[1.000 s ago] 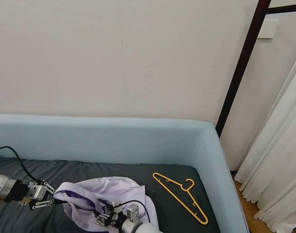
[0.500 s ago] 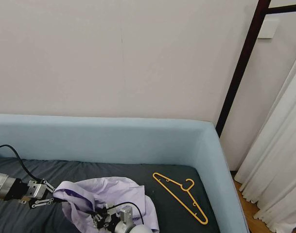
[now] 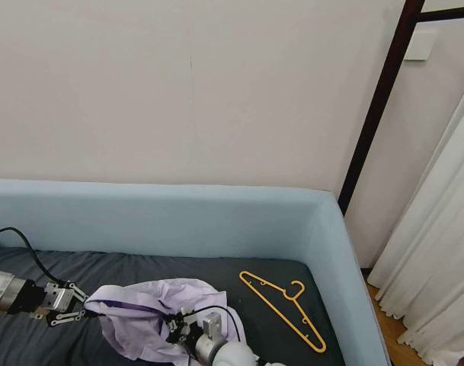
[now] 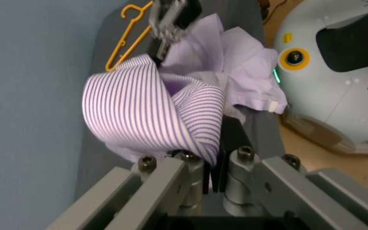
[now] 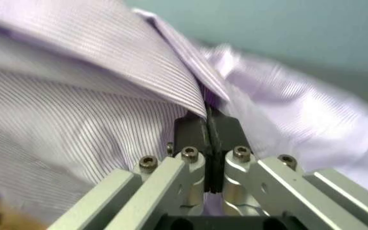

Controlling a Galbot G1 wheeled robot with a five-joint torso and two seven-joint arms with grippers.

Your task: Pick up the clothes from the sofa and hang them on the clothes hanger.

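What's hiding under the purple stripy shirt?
Dark sofa seat shows around the shirt. The left tool and right tool each pinch its fabric. Anything beneath its folds is covered.

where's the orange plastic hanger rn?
Head view: the orange plastic hanger lies flat on the dark grey sofa seat, on the robot's right of the purple striped shirt, beside the light-blue armrest.

Soft, even room light washed the pale wall (image 3: 216, 91); the dark seat of the sofa (image 3: 140, 267) lay dimmer, with faint shadow under the shirt (image 3: 136, 320).
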